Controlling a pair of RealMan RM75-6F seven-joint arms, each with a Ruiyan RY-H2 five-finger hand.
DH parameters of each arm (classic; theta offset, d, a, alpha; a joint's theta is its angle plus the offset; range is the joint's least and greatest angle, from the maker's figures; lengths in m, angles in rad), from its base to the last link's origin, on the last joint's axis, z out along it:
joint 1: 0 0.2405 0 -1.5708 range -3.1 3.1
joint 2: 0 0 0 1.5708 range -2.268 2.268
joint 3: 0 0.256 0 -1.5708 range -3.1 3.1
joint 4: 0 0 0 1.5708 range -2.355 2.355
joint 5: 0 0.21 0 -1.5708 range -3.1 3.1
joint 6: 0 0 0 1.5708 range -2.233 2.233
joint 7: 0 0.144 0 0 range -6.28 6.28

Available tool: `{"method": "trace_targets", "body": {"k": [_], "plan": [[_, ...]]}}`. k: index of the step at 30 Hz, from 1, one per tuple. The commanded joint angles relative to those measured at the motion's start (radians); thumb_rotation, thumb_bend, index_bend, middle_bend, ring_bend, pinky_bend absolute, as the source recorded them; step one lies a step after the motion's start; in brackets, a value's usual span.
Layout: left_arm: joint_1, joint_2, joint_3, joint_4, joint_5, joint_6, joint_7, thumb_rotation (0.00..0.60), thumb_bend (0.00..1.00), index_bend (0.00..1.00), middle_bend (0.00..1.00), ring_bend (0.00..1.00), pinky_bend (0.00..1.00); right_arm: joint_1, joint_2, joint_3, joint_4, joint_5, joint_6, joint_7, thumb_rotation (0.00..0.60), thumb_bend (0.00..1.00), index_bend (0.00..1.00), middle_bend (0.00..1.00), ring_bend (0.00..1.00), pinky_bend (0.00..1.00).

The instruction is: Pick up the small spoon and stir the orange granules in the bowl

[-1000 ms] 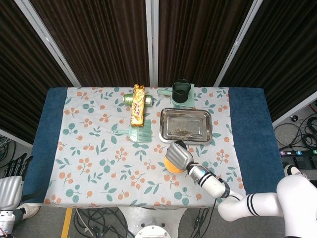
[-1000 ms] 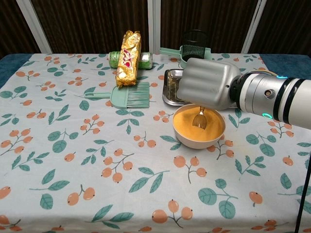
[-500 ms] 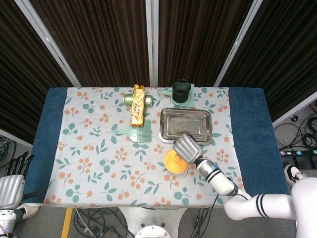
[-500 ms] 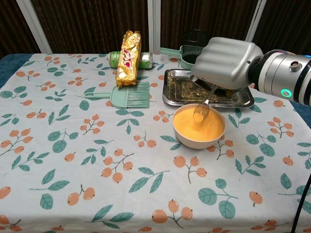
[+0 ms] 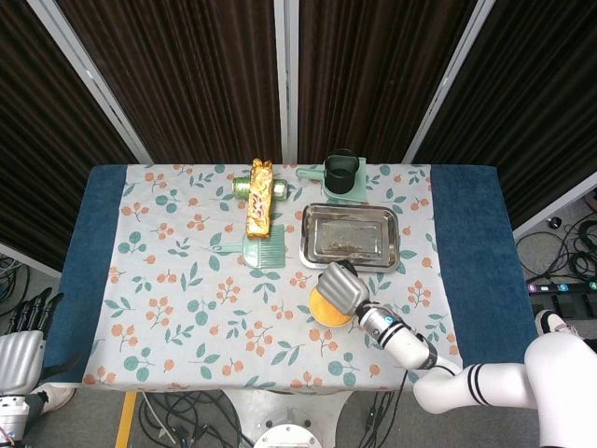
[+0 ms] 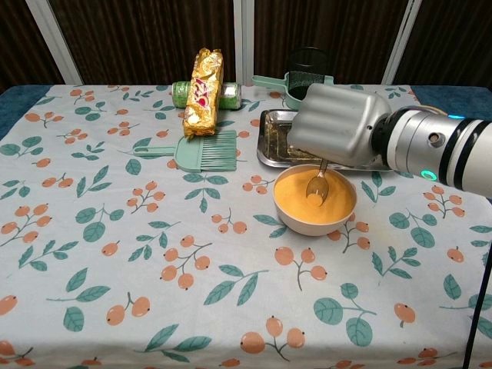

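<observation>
1. My right hand [image 6: 338,127] hovers over the bowl [image 6: 315,201], fingers closed on the spoon [image 6: 317,184].
2. The spoon's tip dips into the granules [image 6: 334,196] near the bowl's centre.
3. The bowl sits on the desk [image 6: 92,231], at 6 o'clock from the tray [image 5: 350,235].
4. My left hand [image 5: 26,322] hangs off the desk's 8 o'clock corner, fingers apart, empty.

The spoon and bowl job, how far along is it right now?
Picking up looks done: the right hand holds the small spoon above the bowl. In hand is the stirring: the spoon's tip sits in the orange granules. Left: more stirring, though a single moment cannot show how much. The left hand hangs off the table, open.
</observation>
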Motion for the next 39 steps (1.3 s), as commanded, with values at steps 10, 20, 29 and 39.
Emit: {"method": "trace_targets", "body": {"k": [10,20,29,39], "plan": [[-0.002,-0.005,-0.001,0.009,0.005,0.001,-0.005,0.6,0.0,0.11,0.08,0.05,0.09,-0.045,0.016,0.066,-0.061,0.087,-0.018,0.218,0.6,0.5,0.72,1.0,1.0,1.0],[-0.008,0.005,-0.004,-0.012,0.008,-0.001,0.017,0.6,0.0,0.11,0.08,0.05,0.09,-0.072,0.062,0.1,-0.07,0.113,-0.026,0.379,0.6,0.5,0.73,1.0,1.0,1.0],[-0.01,0.012,-0.005,-0.029,0.011,0.001,0.033,0.6,0.0,0.11,0.08,0.05,0.09,-0.085,0.105,0.091,-0.098,0.084,-0.027,0.431,0.6,0.5,0.73,1.0,1.0,1.0],[-0.007,0.008,-0.002,-0.026,0.008,0.0,0.028,0.6,0.0,0.11,0.08,0.05,0.09,-0.024,0.052,0.017,-0.054,-0.046,-0.014,0.179,0.6,0.5,0.74,1.0,1.0,1.0]]}}
